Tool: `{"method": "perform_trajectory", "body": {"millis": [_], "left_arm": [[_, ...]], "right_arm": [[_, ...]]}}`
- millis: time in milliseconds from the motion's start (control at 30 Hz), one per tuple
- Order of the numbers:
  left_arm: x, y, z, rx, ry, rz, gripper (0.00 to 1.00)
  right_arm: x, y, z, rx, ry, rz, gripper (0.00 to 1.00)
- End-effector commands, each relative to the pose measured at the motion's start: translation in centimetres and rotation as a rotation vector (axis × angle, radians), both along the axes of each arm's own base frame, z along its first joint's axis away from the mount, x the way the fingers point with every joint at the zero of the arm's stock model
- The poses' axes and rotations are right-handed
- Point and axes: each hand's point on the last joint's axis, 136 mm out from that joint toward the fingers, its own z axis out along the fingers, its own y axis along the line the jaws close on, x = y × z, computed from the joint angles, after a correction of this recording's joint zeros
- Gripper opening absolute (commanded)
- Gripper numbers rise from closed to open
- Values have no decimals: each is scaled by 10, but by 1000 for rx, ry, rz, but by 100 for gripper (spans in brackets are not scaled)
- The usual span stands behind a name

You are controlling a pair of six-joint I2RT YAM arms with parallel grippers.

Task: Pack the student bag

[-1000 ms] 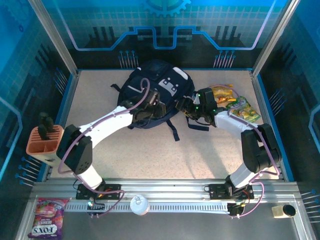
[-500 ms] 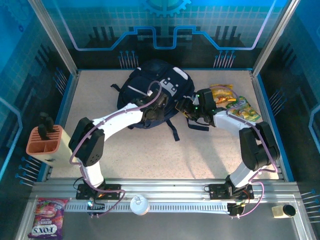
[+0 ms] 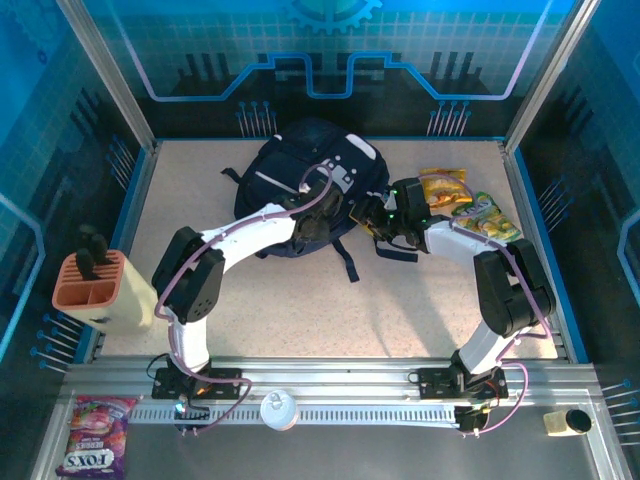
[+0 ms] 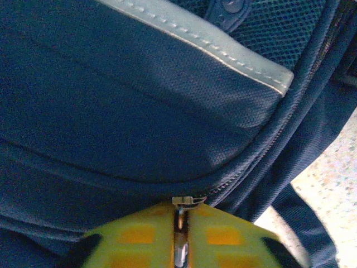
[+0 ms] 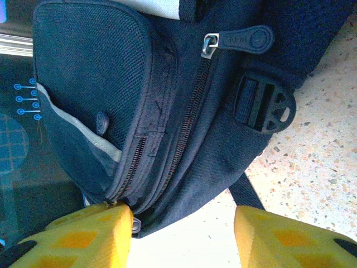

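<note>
My left gripper (image 4: 179, 234) is pinched shut on a small metal zip pull (image 4: 179, 215). Its two yellow fingers (image 4: 134, 237) are pressed together with the pull standing between them. The pull sits on a curved zip (image 4: 245, 164) that runs under a grey-trimmed panel of the bag (image 4: 139, 100). On the overhead camera I see this gripper (image 3: 318, 218) resting on the near right part of the bag (image 3: 290, 165), the arm reaching in from the left.

My right gripper (image 5: 181, 237) is spread wide and has hold of nothing. One finger (image 5: 89, 240) touches the bag's lower corner beside the end of a zip, while the other (image 5: 279, 240) hangs over bare table, apart from the fabric. Above them in that view are a mesh pocket (image 5: 83, 72), a second zip pull (image 5: 240, 40) and a black plastic buckle (image 5: 265, 106) (all part of the bag). From overhead this gripper (image 3: 372, 215) sits at the bag's right edge, just beside the left one.

The bag lies flat at the middle of the table's (image 3: 300, 300) far edge, with its straps trailing towards me. Some yellow and green snack packets (image 3: 460, 200) lie near the far right corner, beside my right forearm. An orange holder (image 3: 90, 280) stands by the left edge. A purple sweets bag (image 3: 95, 440) lies at the near left corner, beyond the rail.
</note>
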Motion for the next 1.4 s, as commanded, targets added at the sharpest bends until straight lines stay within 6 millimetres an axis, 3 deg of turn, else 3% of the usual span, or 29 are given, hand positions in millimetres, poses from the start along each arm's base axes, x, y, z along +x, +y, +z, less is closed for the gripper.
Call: {"method": "perform_trajectory", "body": {"millis": [0,333,600,700,767,833,933,1233,1367], "left_arm": [[-1,0,5,26,-5,-17,0],[-9,-48,43,-236,-85,-236,0],[-15,-50,43,-264,-80,-249,0],[-16,-48,39,-247,-75,-258,0],[-16,-44,39,-226,-81,-267,0],[-15,-37,38,-196,-87,-270,0],[-13,-18,36,-154,-88,-263,0],[11,76,4,-186,-42,-77,0],[23,90,5,-197,-61,-52,0]], "right_arm": [[9,4,10,33,-14,-2,51],[16,34,20,194,128,-52,50],[31,59,11,240,213,-46,49],[31,65,3,215,237,-22,44],[33,65,-2,191,235,-14,33],[34,61,-5,151,236,-7,20],[33,47,-8,60,215,-13,9],[39,5,-6,-38,139,-16,4],[46,-4,-5,-68,111,4,4]]}}
